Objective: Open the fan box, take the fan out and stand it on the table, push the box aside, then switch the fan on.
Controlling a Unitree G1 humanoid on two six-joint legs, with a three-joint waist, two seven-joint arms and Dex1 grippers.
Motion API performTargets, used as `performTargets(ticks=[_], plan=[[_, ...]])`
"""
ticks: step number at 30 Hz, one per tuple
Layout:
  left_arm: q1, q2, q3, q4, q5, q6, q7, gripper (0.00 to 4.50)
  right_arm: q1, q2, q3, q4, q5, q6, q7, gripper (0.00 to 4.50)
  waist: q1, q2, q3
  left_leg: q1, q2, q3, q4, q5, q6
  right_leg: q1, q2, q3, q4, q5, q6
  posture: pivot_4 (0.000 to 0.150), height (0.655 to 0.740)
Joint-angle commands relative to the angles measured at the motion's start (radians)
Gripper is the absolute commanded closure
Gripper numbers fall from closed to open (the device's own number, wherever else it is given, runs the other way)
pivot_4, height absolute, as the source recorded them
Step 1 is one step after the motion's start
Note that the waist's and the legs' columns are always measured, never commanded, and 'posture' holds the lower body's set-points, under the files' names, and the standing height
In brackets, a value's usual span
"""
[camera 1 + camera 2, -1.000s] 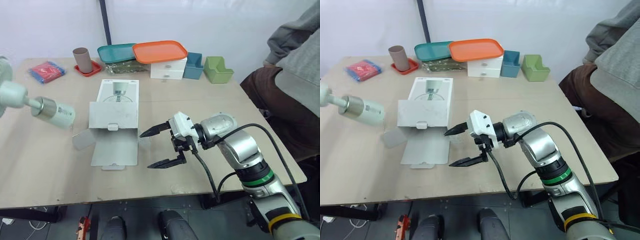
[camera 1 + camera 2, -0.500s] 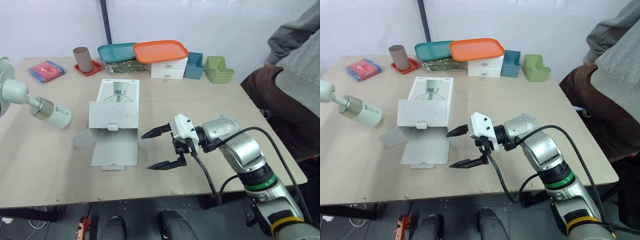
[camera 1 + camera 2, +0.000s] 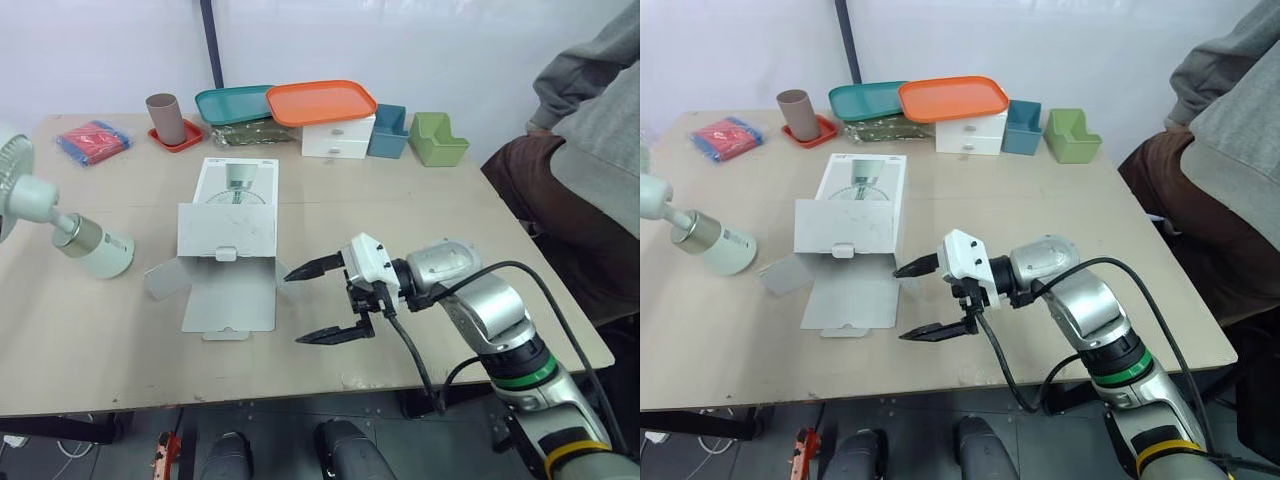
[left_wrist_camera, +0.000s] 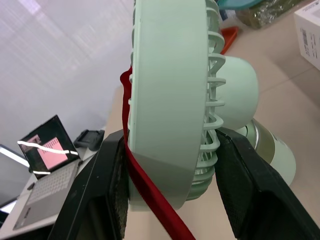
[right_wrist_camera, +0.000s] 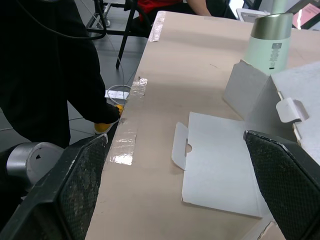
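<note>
The white cardboard fan box (image 3: 232, 215) lies open mid-table (image 3: 420, 200), flaps spread toward the front edge and its inside hidden. An orange plastic tray (image 3: 320, 102), a teal tray (image 3: 232, 104), a brown cup (image 3: 165, 118) and blue (image 3: 387, 130) and green bins (image 3: 435, 140) line the far edge. The pale green round fan (image 3: 90, 245) hangs tilted over the left edge, its head clamped in the left gripper (image 4: 170, 145), while the right gripper (image 3: 293, 308) hovers near the front edge beside the flaps, jaws wide and empty.
</note>
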Motion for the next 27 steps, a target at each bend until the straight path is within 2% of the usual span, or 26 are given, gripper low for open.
performTargets(ticks=[1,19,27], plan=[[-0.040,0.027,0.058,-0.069,0.008,0.028,0.012,2.32,-0.005,-0.005,-0.027,-0.045,0.020,0.004,-0.009,0.00,0.000,0.000,0.000,0.000,0.000,0.000,0.000,0.000,0.000,0.000,0.000,0.000,0.000,0.000,0.000,0.150,0.7400],[0.002,-0.052,-0.056,-0.089,0.058,0.035,-0.015,2.32,-0.014,-0.003,-0.034,-0.061,0.023,0.031,-0.055,0.00,0.000,0.000,0.000,0.002,0.000,0.000,0.001,0.000,0.000,0.001,0.000,0.001,0.000,0.000,-0.001,0.150,0.7400],[-0.105,-0.077,-0.186,-0.022,0.083,0.040,0.048,2.32,0.002,-0.015,-0.044,-0.093,0.026,0.050,-0.081,0.00,0.008,0.002,0.000,0.005,-0.001,0.000,0.003,0.001,0.001,0.004,0.000,0.002,0.001,0.001,-0.003,0.150,0.7400]])
